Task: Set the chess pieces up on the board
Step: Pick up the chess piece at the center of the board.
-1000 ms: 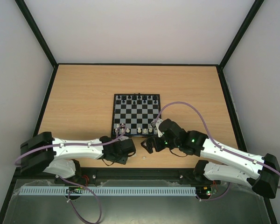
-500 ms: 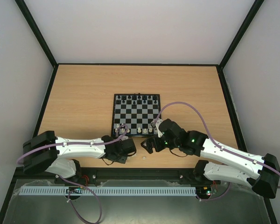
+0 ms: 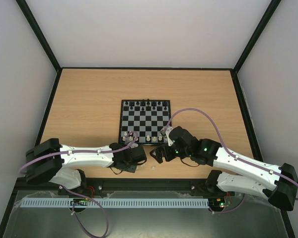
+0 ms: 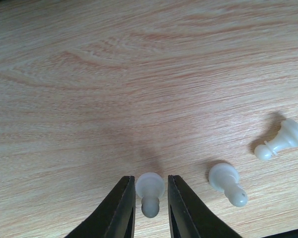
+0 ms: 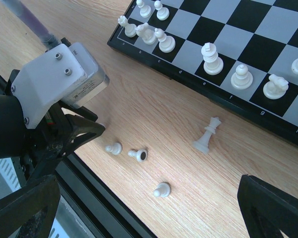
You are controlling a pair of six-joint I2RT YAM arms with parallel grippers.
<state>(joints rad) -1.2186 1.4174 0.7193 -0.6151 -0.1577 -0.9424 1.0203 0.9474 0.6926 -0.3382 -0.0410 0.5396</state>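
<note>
My left jaws straddle a white pawn (image 4: 150, 191) standing upright on the tabletop (image 4: 139, 74) — its long axis runs toward the wrist camera, base away, head nearest. The jaws sit tight beside its base; I can't tell whether they pinch it. A second pawn (image 4: 227, 183) stands just to its right, head toward the lower right. My right jaws stand wide apart. The board (image 3: 146, 121) sits mid-tabletop — its near rim shows letters c, d, e, g, h.

Overhead camera behind the arms looks down on the whole table (image 3: 84, 99); both wrist cameras sit close, sharing the loose white pawns (image 4: 227, 182) near the board (image 5: 216, 12).
</note>
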